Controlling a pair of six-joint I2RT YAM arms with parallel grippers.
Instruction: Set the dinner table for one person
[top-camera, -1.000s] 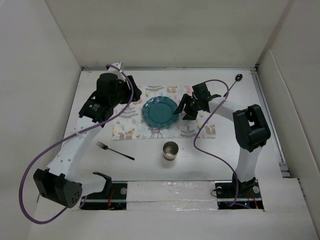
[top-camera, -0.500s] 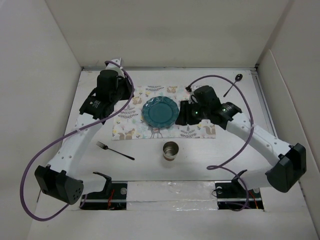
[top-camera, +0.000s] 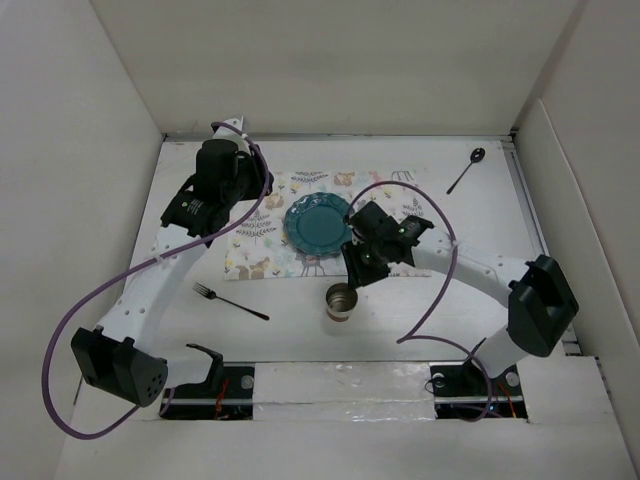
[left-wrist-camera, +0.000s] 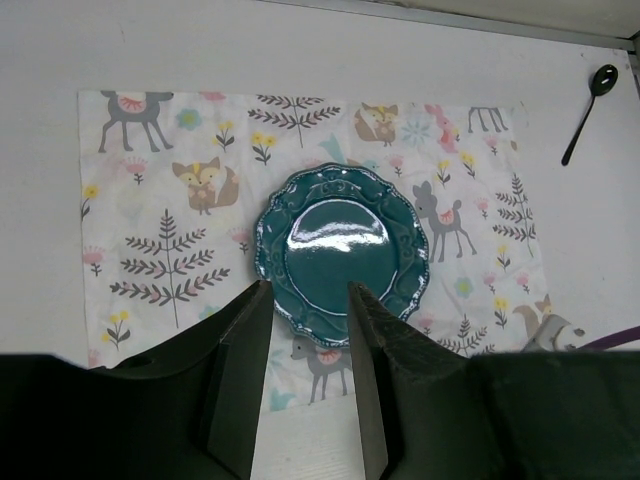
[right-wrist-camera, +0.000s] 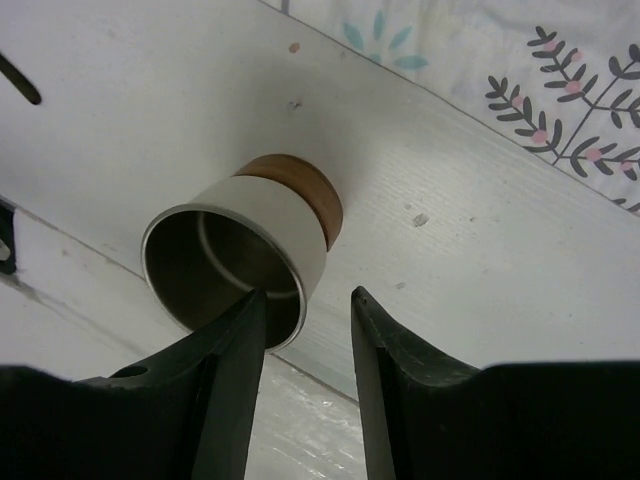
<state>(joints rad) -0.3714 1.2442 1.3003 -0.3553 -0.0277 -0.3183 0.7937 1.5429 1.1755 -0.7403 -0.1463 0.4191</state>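
On the white dinner table (top-camera: 285, 325) lies a deer-print placemat (top-camera: 262, 240) with a teal plate (top-camera: 318, 222) on it. My left gripper (top-camera: 262, 185) hovers high over the mat's left part, open and empty. In the left wrist view its fingers (left-wrist-camera: 243, 380) frame the plate's (left-wrist-camera: 342, 255) near rim from above. A steel cup (top-camera: 341, 302) with a brown band stands in front of the mat. My right gripper (top-camera: 353, 270) hangs open just above it. In the right wrist view its left fingertip (right-wrist-camera: 250, 310) overlaps the cup's (right-wrist-camera: 250, 235) rim.
A dark fork (top-camera: 230, 301) lies on the table left of the cup. A black spoon (top-camera: 466, 170) lies at the back right, also visible as the spoon (left-wrist-camera: 585, 105) in the left wrist view. White walls enclose the table; purple cables trail from both arms.
My right arm has swung from the mat beside the plate toward the near side, and now hangs over the cup. The left arm has barely moved.
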